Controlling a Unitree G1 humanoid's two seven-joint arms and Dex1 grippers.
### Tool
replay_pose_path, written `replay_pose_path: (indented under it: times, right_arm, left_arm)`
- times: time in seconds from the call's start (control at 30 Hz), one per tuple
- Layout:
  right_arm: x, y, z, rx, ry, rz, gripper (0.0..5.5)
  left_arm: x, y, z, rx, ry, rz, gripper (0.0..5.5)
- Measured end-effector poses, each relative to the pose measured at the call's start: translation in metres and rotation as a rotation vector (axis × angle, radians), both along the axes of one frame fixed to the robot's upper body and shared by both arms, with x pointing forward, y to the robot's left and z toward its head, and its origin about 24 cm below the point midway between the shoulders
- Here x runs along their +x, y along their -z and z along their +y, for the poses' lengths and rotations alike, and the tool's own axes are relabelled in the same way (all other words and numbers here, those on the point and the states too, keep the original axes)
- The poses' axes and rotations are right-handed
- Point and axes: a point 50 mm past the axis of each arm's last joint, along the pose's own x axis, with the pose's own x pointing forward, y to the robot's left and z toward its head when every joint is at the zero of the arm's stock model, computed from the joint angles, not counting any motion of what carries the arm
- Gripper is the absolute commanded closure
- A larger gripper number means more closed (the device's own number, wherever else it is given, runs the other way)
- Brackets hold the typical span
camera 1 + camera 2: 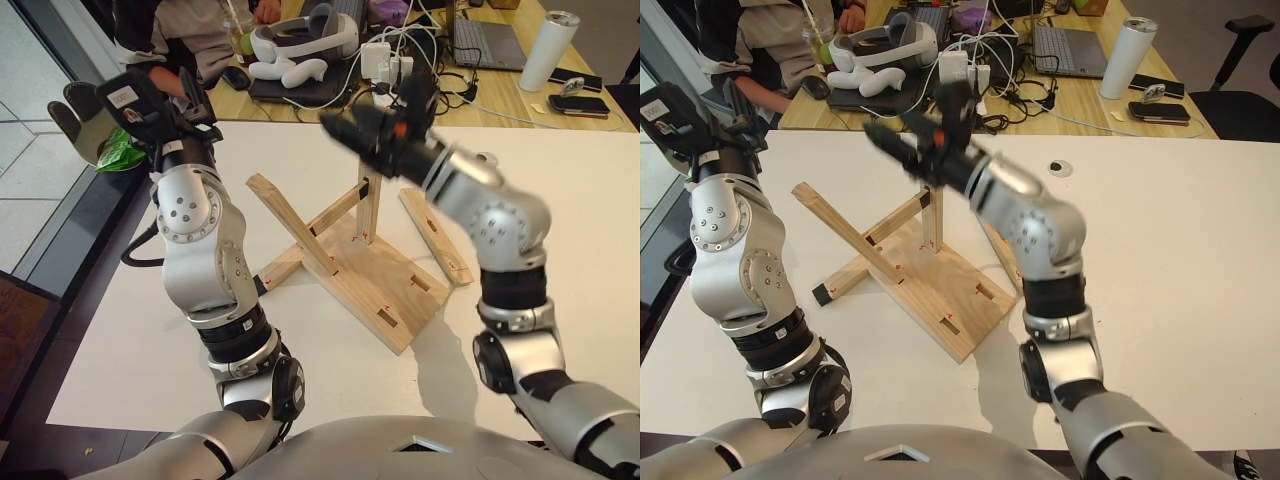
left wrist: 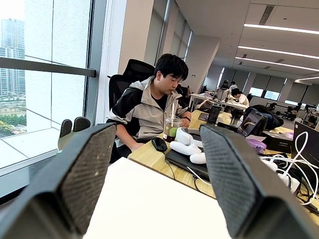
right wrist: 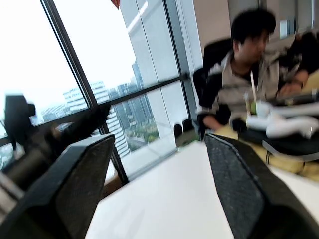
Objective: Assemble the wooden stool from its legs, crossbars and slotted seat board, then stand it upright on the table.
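Daylight floods in through the window [image 2: 50,109] wall beyond the table's [image 1: 560,200] left edge. Ceiling strips [image 2: 279,27] add light from above, so the white table is bright and even, without glare. The stool [image 1: 345,265] throws only a faint, soft-edged shadow. In the right wrist view the window glass is blown out to white and the whole frame is smeared. In the eye views the right gripper [image 1: 345,128] is streaked with motion blur, while the rest is steady. In the left wrist view the left gripper [image 2: 158,134], close to the lens, is soft, and the room behind is clear.
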Motion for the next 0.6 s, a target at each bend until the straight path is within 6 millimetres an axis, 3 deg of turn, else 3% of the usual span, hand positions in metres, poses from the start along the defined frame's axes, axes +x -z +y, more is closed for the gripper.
replay_pose_path:
  times: [0.1, 0.13, 0.2, 0.33, 0.37, 0.43, 0.5, 0.53, 0.57, 0.6]
  right_arm:
    - [0.017, -0.054, -0.005, 0.067, 0.028, -0.136, 2.16]
    - [0.023, -0.060, -0.006, 0.061, 0.037, -0.152, 2.16]
    - [0.044, -0.063, -0.009, 0.018, 0.083, -0.143, 2.16]
    - [0.067, -0.056, -0.011, -0.034, 0.095, -0.097, 2.16]
    - [0.069, -0.048, -0.010, -0.057, 0.070, -0.059, 2.16]
    - [0.070, 0.004, -0.001, -0.258, -0.040, 0.098, 2.16]
    - [0.059, 0.073, -0.001, -0.450, -0.157, 0.277, 2.16]
    - [0.042, 0.117, -0.007, -0.561, -0.262, 0.389, 2.16]
    - [0.033, 0.128, -0.011, -0.557, -0.308, 0.404, 2.16]
    - [0.028, 0.127, -0.015, -0.584, -0.330, 0.395, 2.16]
  left_arm:
    - [0.000, 0.004, -0.001, -0.002, 0.002, 0.014, 2.41]
    - [0.000, 0.004, -0.002, -0.002, 0.004, 0.015, 2.41]
    - [0.001, 0.005, -0.003, 0.000, 0.009, 0.018, 2.41]
    - [0.001, 0.005, -0.004, 0.001, 0.010, 0.017, 2.41]
    - [0.001, 0.005, -0.004, 0.001, 0.009, 0.016, 2.41]
    - [0.001, 0.005, -0.005, -0.001, 0.004, 0.016, 2.41]
    - [0.001, 0.006, -0.006, -0.005, 0.005, 0.017, 2.41]
    - [0.001, 0.006, -0.006, -0.007, 0.005, 0.018, 2.41]
    - [0.000, 0.007, -0.006, -0.008, 0.005, 0.018, 2.41]
    - [0.001, 0.007, -0.007, -0.011, 0.008, 0.019, 2.41]
